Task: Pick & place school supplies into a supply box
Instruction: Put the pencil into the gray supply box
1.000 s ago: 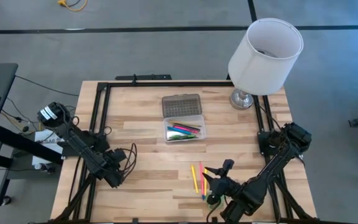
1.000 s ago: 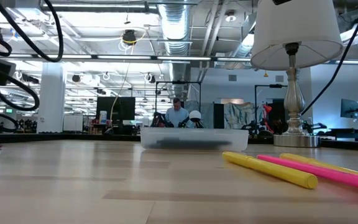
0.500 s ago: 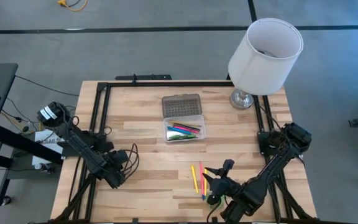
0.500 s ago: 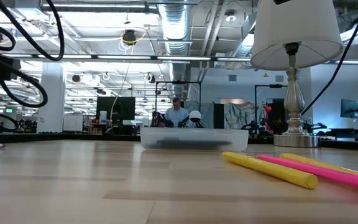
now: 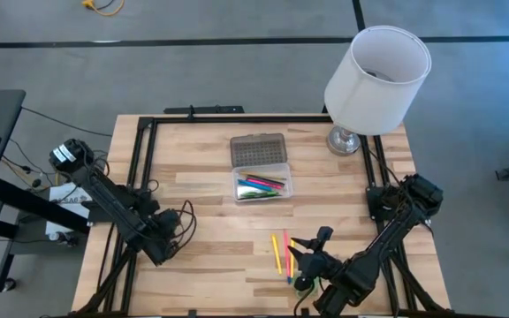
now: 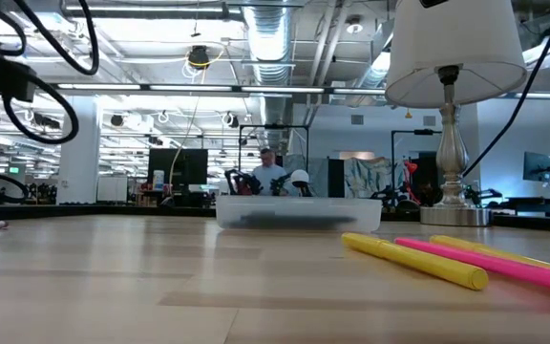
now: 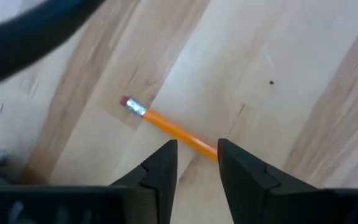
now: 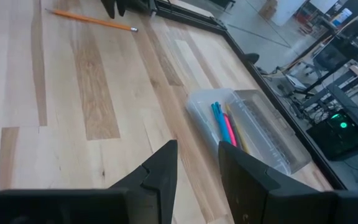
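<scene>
We see the left gripper (image 7: 196,163) at the table's (image 5: 210,265) eight o'clock — fingers narrowly parted over an orange pencil (image 7: 166,126), not gripping. The right gripper (image 8: 196,163) waits at five o'clock, slightly parted, empty.

Supply box (image 5: 262,183) sits mid-table, lamp (image 5: 374,75) behind-right (markers (image 5: 279,253) in front).

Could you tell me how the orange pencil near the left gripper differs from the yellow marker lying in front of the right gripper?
The orange pencil is thin, with a metal band and pink eraser; the yellow marker is thicker and plain yellow. The pencil lies at the table's left edge, under the left gripper, with its far end hidden by the fingers; the marker lies right of centre, beside a pink marker, near the right gripper. Both lie flat outside the supply box.
</scene>
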Tool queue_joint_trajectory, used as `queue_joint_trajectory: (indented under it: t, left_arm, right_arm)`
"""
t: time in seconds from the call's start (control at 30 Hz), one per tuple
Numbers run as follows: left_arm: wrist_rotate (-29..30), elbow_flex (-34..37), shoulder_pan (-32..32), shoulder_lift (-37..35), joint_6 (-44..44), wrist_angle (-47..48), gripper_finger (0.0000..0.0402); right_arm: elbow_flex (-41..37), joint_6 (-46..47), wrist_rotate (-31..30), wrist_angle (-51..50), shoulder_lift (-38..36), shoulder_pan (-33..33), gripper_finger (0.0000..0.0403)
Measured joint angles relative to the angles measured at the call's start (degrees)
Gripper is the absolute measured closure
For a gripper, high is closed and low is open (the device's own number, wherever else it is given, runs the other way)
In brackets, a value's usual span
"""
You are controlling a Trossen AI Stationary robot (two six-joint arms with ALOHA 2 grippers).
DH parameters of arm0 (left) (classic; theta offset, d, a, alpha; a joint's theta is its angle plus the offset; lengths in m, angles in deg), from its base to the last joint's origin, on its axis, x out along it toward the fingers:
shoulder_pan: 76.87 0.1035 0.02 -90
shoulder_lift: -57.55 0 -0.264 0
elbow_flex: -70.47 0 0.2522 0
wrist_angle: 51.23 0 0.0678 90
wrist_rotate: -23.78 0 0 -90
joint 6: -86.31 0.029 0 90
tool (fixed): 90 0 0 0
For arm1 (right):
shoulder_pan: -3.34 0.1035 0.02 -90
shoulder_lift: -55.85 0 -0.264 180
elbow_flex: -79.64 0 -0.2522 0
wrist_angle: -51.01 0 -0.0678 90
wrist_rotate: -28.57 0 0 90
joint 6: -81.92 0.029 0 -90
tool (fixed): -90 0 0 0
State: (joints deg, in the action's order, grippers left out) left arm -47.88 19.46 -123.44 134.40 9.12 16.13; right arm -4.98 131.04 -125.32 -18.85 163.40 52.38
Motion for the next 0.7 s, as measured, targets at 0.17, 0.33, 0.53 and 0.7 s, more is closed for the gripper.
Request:
queue_joint_trajectory:
  t: [0.17, 0.33, 0.53, 0.7]
  left_arm:
    - [-1.43, 0.00, -0.57, 0.18, -1.74, -0.21, 0.0312]
    - [-0.18, 0.00, -0.78, 0.15, -2.03, -1.26, 0.0309]
    - [-0.02, 0.02, -0.78, 0.15, -2.01, -3.74, 0.0282]
    - [-0.02, 0.02, -0.74, 0.15, -6.03, -3.90, 0.0244]
  right_arm:
    - [-0.01, 0.00, 0.08, 0.02, 0.00, 0.00, 0.0291]
    - [-0.01, 0.00, 0.08, 0.01, 0.00, 0.00, 0.0291]
    - [-0.01, 0.00, 0.06, 0.02, 0.00, -0.05, 0.0291]
    - [-0.01, 0.02, 0.07, 0.27, 0.00, -0.07, 0.0291]
